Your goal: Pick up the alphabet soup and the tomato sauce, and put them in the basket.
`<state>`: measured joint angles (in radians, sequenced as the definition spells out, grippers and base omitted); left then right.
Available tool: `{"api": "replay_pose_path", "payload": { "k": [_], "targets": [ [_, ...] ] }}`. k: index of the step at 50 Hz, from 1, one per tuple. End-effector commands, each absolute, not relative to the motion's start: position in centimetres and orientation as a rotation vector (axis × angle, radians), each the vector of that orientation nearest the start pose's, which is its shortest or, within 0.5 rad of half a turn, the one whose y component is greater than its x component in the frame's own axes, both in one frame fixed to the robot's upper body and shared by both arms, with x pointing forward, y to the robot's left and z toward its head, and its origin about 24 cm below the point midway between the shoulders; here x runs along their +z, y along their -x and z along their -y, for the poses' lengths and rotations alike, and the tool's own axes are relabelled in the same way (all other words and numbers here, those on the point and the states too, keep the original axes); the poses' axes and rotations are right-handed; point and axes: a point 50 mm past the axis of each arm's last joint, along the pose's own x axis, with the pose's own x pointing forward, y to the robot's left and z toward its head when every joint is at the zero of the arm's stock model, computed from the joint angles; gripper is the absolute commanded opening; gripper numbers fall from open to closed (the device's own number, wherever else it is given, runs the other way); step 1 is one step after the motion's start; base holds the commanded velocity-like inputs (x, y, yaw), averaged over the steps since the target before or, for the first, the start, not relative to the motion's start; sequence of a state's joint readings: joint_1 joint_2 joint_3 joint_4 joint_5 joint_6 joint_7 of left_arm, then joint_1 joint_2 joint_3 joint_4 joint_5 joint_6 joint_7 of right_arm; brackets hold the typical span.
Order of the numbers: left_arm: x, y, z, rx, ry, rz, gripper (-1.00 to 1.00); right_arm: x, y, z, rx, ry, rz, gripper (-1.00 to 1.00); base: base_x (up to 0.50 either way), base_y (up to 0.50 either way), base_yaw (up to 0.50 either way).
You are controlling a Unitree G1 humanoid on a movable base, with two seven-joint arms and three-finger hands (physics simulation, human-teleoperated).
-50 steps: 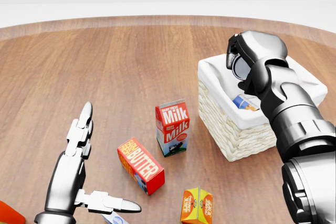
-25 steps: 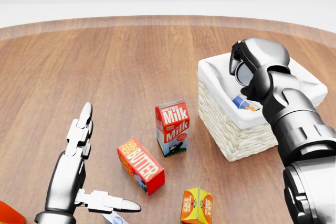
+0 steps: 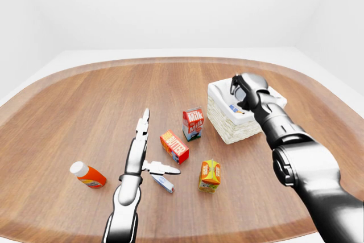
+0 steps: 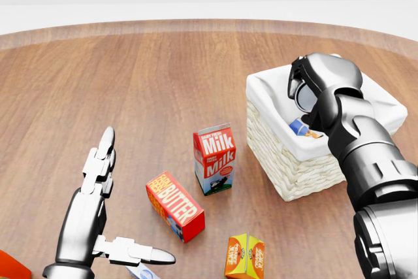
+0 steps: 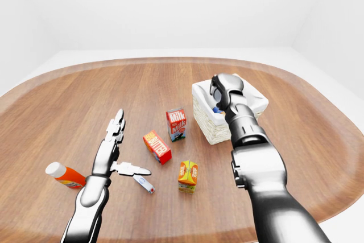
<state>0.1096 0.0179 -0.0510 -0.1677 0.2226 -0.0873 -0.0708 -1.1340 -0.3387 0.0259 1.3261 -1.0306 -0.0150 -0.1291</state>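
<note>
Our right hand [image 4: 307, 86] hangs over the white-lined wicker basket [image 4: 287, 161], fingers curled round a dark can we cannot identify; it has sunk slightly lower than a second ago. A blue-and-orange labelled can [image 4: 302, 127] lies inside the basket beneath it. Our left hand [image 4: 101, 227] hovers open, fingers spread, unchanged. On the wooden table [image 3: 85, 101] we read "Milk" on the red-and-white carton [image 4: 214, 159], upright just left of the basket, and "BUTTER" on the red box [image 4: 174, 206] near it. An orange-yellow carton [image 4: 245, 257], an orange white-capped bottle [image 3: 88, 176] and a small blue-white tube [image 3: 163, 183] lie lower. The table's upper left stands open.
</note>
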Motion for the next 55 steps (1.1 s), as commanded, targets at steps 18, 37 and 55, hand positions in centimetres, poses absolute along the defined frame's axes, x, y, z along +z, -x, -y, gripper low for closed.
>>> {"api": "replay_pose_path", "payload": {
  "k": [18,37,55],
  "targets": [
    [6.4,-23.1,-14.2,-0.090,-0.228,0.149,1.00,14.4,-41.6,20.2,-0.081,1.384,-0.105,1.00,0.00,0.00,0.00],
    [6.5,-23.1,-14.2,-0.091,-0.228,0.154,1.00,14.6,-41.7,20.2,-0.078,1.382,-0.102,1.00,0.00,0.00,0.00],
    [6.5,-23.1,-14.2,-0.090,-0.228,0.154,1.00,17.4,-42.2,20.7,-0.106,1.402,-0.077,1.00,0.00,0.00,0.00]
  ]
}}
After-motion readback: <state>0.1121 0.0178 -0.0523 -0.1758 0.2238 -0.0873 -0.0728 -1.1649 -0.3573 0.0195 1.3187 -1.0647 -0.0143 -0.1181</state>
